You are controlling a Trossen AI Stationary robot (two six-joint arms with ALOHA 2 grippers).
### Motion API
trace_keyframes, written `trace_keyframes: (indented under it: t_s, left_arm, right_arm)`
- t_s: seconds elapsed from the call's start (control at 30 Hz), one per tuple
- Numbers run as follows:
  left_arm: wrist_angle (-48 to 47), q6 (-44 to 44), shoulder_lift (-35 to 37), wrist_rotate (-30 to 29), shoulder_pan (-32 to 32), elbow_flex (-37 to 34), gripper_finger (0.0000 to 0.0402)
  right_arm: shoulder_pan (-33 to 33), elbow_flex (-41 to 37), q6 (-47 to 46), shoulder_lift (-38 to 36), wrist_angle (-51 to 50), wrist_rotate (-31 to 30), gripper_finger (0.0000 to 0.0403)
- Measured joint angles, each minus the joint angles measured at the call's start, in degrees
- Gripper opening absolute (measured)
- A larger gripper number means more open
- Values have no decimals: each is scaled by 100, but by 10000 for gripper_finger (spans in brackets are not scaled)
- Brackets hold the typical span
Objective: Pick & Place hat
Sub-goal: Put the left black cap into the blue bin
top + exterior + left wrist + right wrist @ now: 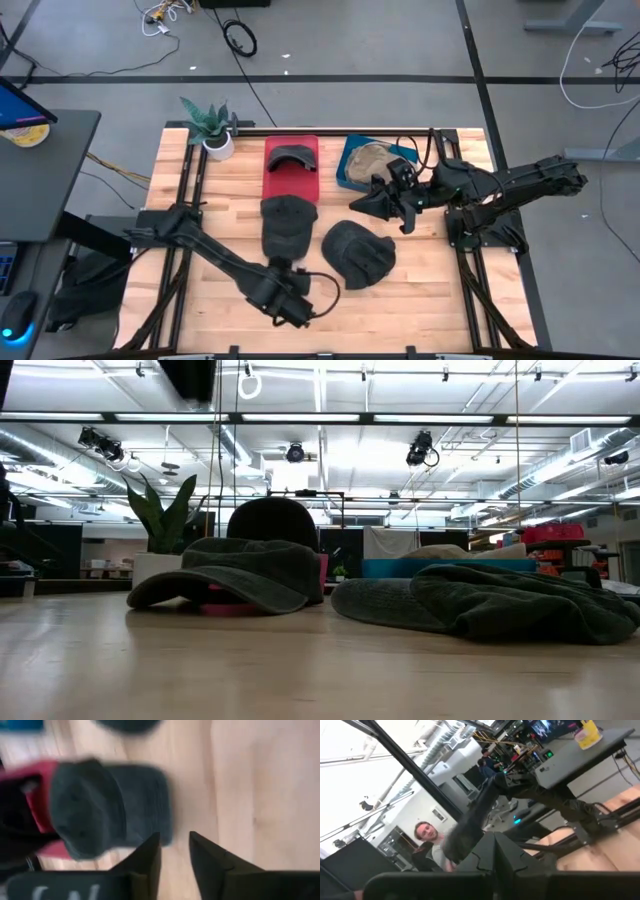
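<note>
— Pale wood, the table (420, 290). How does the left arm lie on it?

— It runs from the left edge across the near part of the top, bent low, and the left gripper (297, 312) ends near the front edge, below the dark green cap (286, 226). Its fingers (146, 862) stand narrowly apart with bare wood between them, holding nothing.

— And the cap?

— Mid-table, its top end overlapping the near edge of the red tray (291, 183), which carries another dark cap (290, 155). Just right of it lies a crumpled dark hat (358, 254), flat on the wood, apart from both grippers.

— The right arm?

— Stretched in from the right edge, raised above the table, the right gripper (368, 201) pointing left in front of the blue tray (352, 166) with a tan hat (378, 158) in it. Its fingers (470, 827) look pressed together, with nothing between them.

— What does the overhead view leave out?

— The table-level camera shows the green cap's brim lifting off the wood and a bit of the left gripper at the top edge. The right wrist camera looks off into the room, where a person (432, 842) sits beyond the table. Both from above and from table level you see the potted plant (211, 129) at the far left corner beside the trays.
</note>
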State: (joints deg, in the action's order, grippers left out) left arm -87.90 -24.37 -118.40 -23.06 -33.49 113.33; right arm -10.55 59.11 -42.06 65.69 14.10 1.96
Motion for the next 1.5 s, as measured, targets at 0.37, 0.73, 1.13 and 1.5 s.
trace_keyframes:
  t_s: [0.37, 0.73, 1.13, 1.5]
  left_arm:
    - [946, -842, 8, 452, -120, -2210, 268]
    - [1973, -1017, 19, -645, -381, -2639, 335]
    - [2423, -1841, 23, -689, -570, -3085, 337]
    - [2477, -2147, 23, -1010, -898, -3085, 337]
  right_arm:
    - [0, 0, -235, 26, -185, -107, 6]
    - [0, 0, -294, 26, -329, -109, 6]
    - [0, 0, -226, 26, -523, -109, 6]
    - [0, 0, -1, 26, -576, -107, 6]
